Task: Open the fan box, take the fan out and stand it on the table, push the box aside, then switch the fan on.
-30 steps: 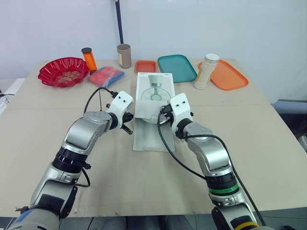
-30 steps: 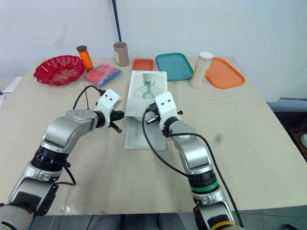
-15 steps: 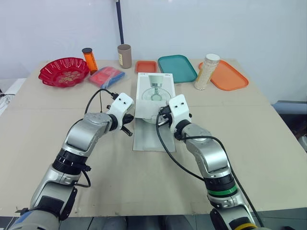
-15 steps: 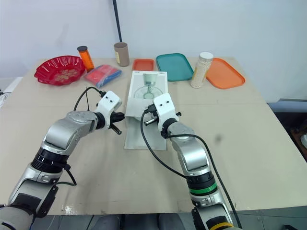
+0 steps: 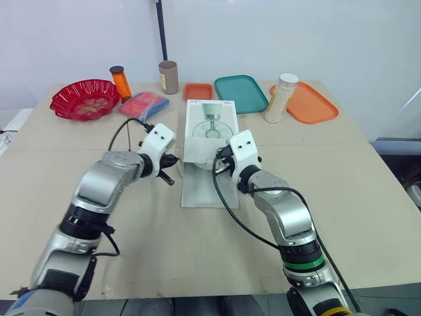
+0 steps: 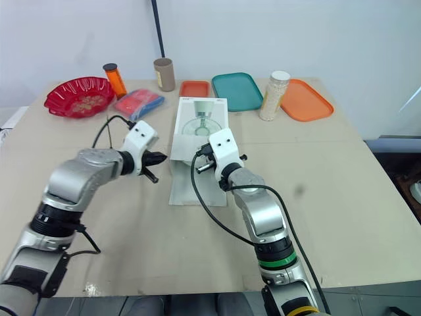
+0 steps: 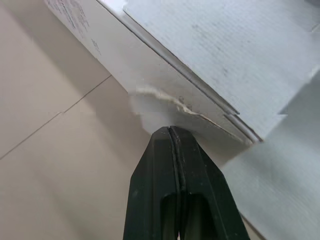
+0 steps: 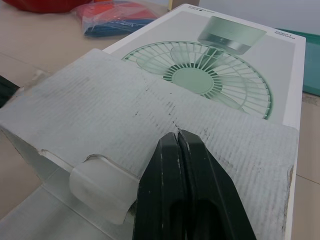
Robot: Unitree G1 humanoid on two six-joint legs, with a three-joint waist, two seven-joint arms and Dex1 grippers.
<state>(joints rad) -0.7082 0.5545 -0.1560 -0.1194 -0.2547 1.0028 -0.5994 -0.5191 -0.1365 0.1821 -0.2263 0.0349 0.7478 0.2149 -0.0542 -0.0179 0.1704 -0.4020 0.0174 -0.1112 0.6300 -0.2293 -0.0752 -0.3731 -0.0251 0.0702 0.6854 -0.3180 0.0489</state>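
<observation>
White cardboard makes up the fan box (image 5: 210, 125), which lies flat at the middle of the counter (image 5: 368, 191), the printed fan facing up; its long flap (image 5: 202, 189) is open and lies flat on the counter at the near end; the left pincer (image 5: 172, 160) sits just beside the box's near left corner, and the right pincer (image 5: 221, 160) is over the box's near end; along the far edge stand a red bowl (image 5: 85, 99), an orange bottle (image 5: 119, 81), a brown tube (image 5: 168, 76), a blue and red packet (image 5: 145, 103), a small orange tray (image 5: 198, 91), a teal tray (image 5: 241, 93), a jar of white beads (image 5: 281, 97) and a larger orange tray (image 5: 309, 104).

From the left wrist, the left pincer's fingers (image 7: 155, 170) are pressed together on nothing; their tips are just short of a torn corner of the box.

From the right wrist, the right pincer's fingers (image 8: 200, 190) are likewise closed and empty; the tips lie over a grey inner flap (image 8: 125, 110) at the box's open end; whether they touch it I cannot tell; the fan picture (image 8: 210, 80) lies beyond.
</observation>
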